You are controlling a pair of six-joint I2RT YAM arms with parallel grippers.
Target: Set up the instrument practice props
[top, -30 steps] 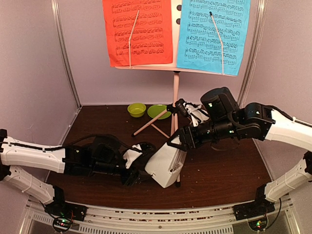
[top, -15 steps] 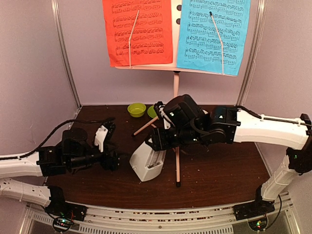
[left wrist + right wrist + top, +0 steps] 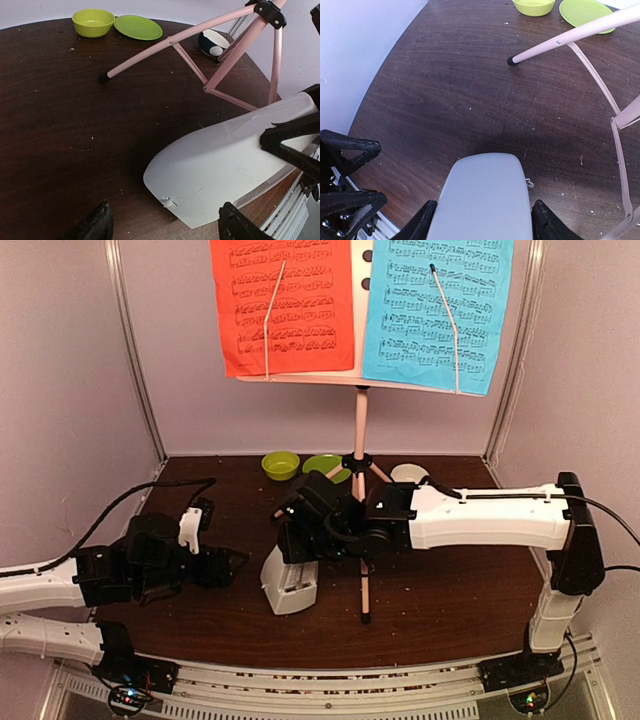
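Top external view shows us the right gripper (image 3: 300,545) clamped on the white metronome (image 3: 288,585), low on the surface (image 3: 450,590) beside the music stand (image 3: 358,420) legs, the left gripper (image 3: 232,562) wide and empty nearby, so we judge a careless swing could topple the stand.

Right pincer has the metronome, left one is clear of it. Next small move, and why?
Probably lower the right pincer until the metronome sits flat on the table, then open it. It clamps the white body near the top, the body seems to lean, and the left pincer stands open, apart.
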